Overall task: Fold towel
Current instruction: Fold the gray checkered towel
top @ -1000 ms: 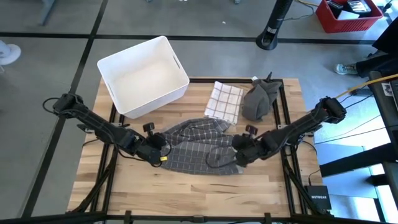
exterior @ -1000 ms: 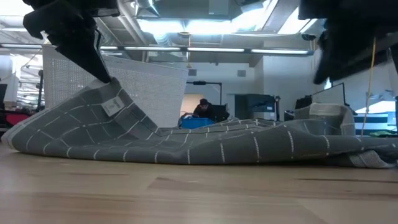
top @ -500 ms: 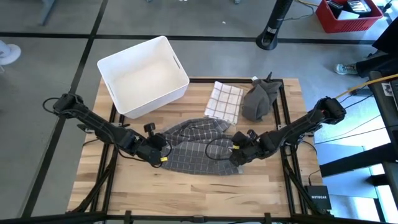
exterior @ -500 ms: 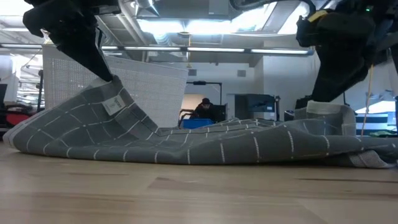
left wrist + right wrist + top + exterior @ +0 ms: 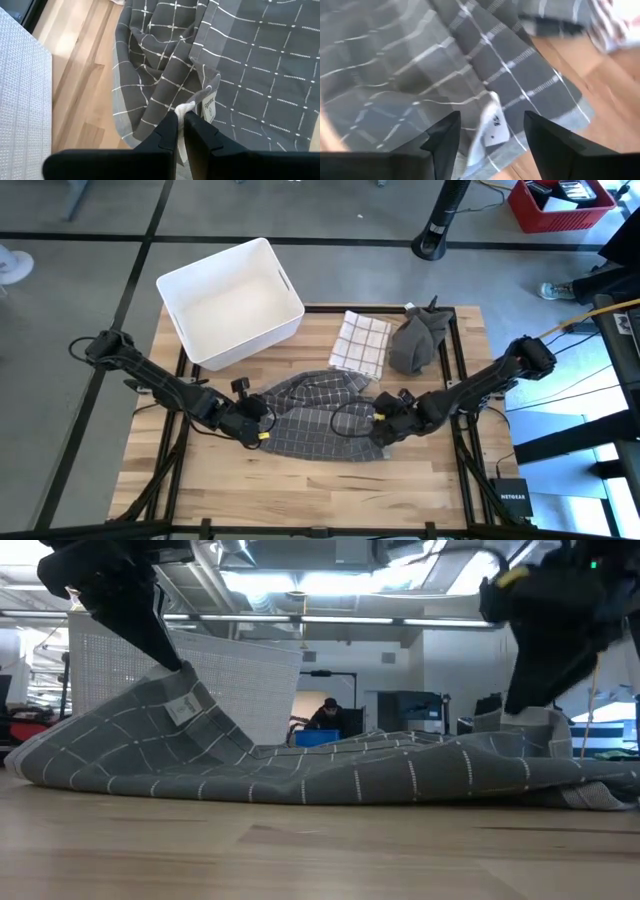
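The grey checked towel (image 5: 312,418) lies rumpled across the middle of the table. Its left near corner is raised, and my left gripper (image 5: 262,432) is shut on that corner. The low view shows the towel (image 5: 330,775) sloping down from that corner to the tabletop. My right gripper (image 5: 381,432) stands open over the towel's right near corner. In the right wrist view its fingers stand on either side of a white label (image 5: 493,125) there. My left gripper pinches the towel's corner (image 5: 192,106) between its two fingers, at the white loop beside the label. The fingers slant down from the table's left side. That corner (image 5: 172,685) is held above the table, and the rest of the towel lies on the wood. My right gripper: whether its fingers (image 5: 546,140) touch the cloth I cannot tell.
A white bin (image 5: 230,300) stands at the far left. A folded white checked cloth (image 5: 360,342) and a bunched dark grey cloth (image 5: 418,340) lie at the far right. Bare wood (image 5: 300,480) runs along the near edge.
My right gripper has come down onto the towel's right near corner and has rolled about its own axis. My left gripper has kept the raised corner where it was, and the towel has not shifted.
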